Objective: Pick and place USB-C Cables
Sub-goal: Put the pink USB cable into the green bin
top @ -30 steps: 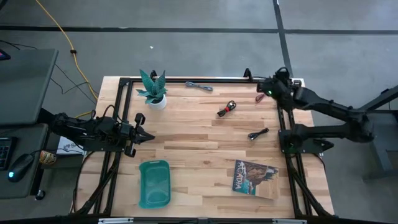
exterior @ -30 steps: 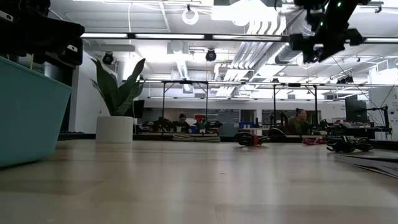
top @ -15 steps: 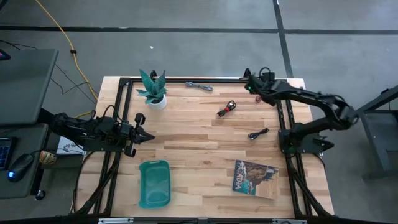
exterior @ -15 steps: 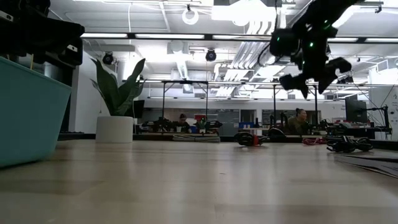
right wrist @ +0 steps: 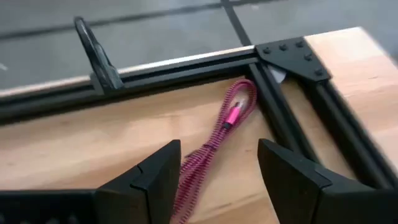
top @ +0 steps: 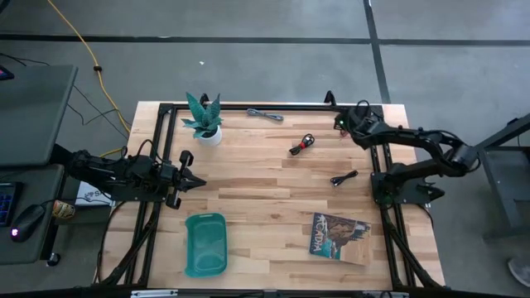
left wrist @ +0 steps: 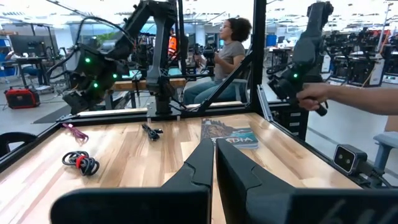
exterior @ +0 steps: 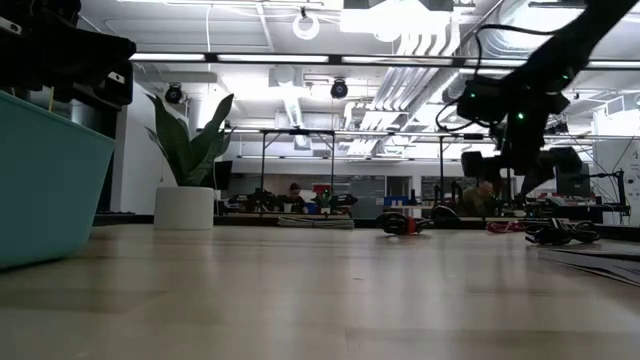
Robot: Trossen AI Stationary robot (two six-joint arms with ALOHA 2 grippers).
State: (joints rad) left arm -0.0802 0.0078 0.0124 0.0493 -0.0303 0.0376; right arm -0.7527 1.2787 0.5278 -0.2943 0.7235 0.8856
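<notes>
Where ceiling lights glare over distant workbenches, pale wood table point(top: 248, 190), left gripper point(top: 197, 180) pressed together, right gripper point(right wrist: 217, 165) spread.

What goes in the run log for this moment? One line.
right claw: open, over pink cable | left claw: shut, waiting at left edge | teal tray: no cables

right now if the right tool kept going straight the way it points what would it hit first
Most likely the pink cable: it lies on the table in line between the open right tool's fingers. Depth is hard to judge; the black frame corner lies beyond it.
</notes>
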